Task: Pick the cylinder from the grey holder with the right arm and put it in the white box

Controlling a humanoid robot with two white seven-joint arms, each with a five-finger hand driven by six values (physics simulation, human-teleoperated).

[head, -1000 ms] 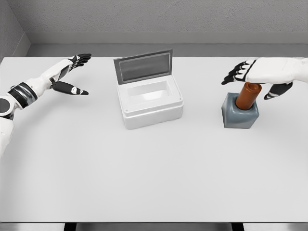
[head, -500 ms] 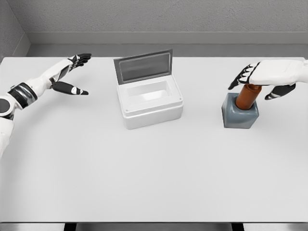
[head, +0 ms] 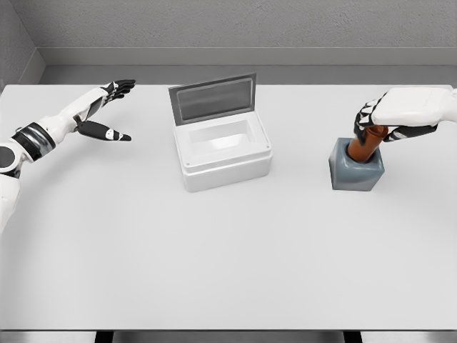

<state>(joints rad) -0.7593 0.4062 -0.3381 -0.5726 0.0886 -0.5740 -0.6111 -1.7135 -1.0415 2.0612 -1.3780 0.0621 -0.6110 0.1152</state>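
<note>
Because the brown cylinder (head: 365, 143) sits tilted in the grey holder (head: 355, 169), well to the right of the white box (head: 223, 153), a lift off its axis could jam it or drag the holder along. The right hand (head: 400, 113) has its fingers curled round the cylinder's top (a high, shallow hold, which may slip). The left hand (head: 107, 107) hangs open, far left of the box.
</note>
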